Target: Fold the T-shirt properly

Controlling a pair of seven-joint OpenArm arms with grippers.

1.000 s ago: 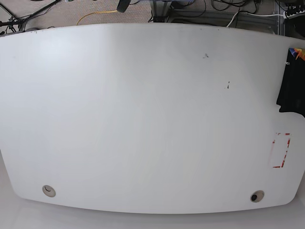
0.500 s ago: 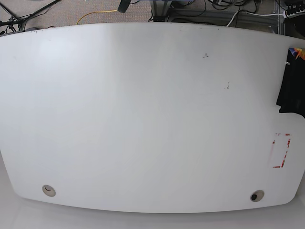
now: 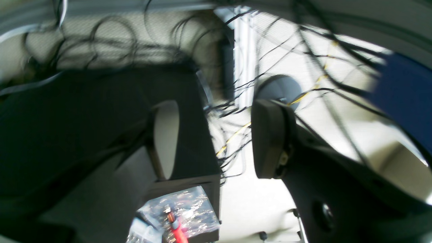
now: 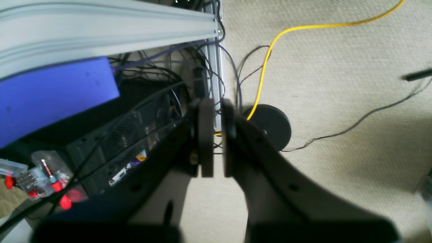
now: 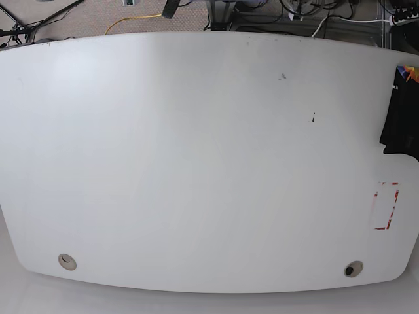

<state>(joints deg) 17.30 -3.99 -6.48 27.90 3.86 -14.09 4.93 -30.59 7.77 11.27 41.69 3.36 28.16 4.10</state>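
The left hand (image 3: 229, 135) gapes empty; the right hand (image 4: 216, 135) is closed.

Left tool (image 3: 233, 135) with jaws parted and holding nothing, right tool (image 4: 217, 138) closed, nothing between its jaws

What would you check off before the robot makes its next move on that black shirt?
1. T-shirt on the table: ok, at the far right edge, partly out of frame.
2. Shirt spread flat: cannot tell.
3. Left hand open, holding nothing: ok.
4. Right hand ready to grab: not ok, shut and empty.
5. Hands above the table: not ok, both wrist views show floor and cables.
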